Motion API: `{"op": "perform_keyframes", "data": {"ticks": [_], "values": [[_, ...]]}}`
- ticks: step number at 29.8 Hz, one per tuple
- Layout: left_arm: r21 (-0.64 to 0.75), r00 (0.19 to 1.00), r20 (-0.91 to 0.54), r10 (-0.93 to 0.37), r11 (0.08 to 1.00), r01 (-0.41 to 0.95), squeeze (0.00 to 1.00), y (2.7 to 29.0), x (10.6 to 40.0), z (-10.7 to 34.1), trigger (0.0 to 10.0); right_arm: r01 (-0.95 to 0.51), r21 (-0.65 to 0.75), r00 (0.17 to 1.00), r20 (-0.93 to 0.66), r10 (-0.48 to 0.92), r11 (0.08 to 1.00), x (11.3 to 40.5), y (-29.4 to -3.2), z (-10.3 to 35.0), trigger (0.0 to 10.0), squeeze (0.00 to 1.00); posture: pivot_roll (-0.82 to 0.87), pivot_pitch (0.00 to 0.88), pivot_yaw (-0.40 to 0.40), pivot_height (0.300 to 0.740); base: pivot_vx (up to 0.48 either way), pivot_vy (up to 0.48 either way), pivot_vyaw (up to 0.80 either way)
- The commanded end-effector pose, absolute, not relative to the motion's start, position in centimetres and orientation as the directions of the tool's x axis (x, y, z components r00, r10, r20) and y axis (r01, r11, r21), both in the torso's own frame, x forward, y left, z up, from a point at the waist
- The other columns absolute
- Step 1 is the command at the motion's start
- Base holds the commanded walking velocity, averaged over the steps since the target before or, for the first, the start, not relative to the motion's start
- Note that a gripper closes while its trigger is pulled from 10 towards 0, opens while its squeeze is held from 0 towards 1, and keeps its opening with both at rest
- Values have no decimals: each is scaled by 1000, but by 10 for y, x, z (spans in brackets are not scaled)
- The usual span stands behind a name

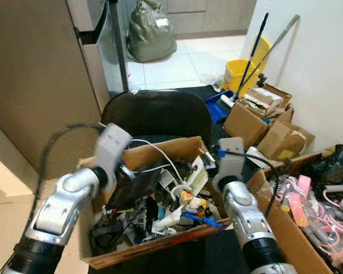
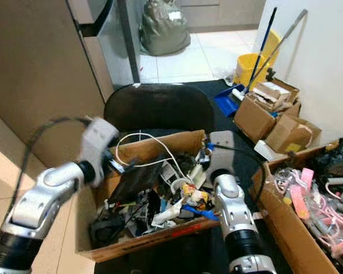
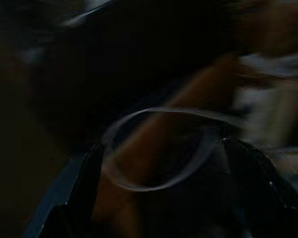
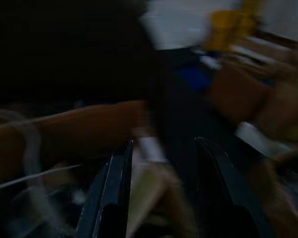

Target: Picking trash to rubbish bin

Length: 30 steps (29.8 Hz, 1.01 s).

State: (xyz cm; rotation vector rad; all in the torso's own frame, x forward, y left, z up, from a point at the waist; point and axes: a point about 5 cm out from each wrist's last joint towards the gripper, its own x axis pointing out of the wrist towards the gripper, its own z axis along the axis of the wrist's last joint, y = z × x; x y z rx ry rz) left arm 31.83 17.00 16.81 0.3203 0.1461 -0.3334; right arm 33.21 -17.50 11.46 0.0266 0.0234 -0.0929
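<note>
Scene: I have both arms reaching over a cardboard box of trash (image 1: 160, 240) on the floor, a black chair (image 1: 157, 114) just behind it.
Left tool (image 3: 159, 163): fingers spread apart over a white cable loop (image 3: 156, 148), nothing gripped; I judge it is lined up to take the cable.
Right tool (image 4: 159, 188): fingers parted and empty, poised by the box's far right corner.
Trash: heaped in the box, cables and scraps tangled together.
Bin: out of view now.
Beside: a second box (image 1: 286, 228) with pink items, near my right arm.
</note>
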Motion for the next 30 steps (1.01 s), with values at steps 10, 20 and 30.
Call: {"op": "perform_keyframes", "data": {"ticks": [10,20,30], "values": [[297,969,-168,-179,929,223,0,168,319,150,10000,200,65,977,-91,-194,978,305,-187,91,10000,0,-1,146,54,740,0,0,-800],[301,972,-132,-197,926,229,0,160,321,149,10000,244,81,967,-100,-235,966,299,-186,90,10000,0,2,139,63,740,0,0,-800],[302,982,-96,-163,935,185,0,167,323,151,10000,247,75,966,-97,-239,966,297,-187,91,10000,0,5,128,59,740,0,0,-800]]}}
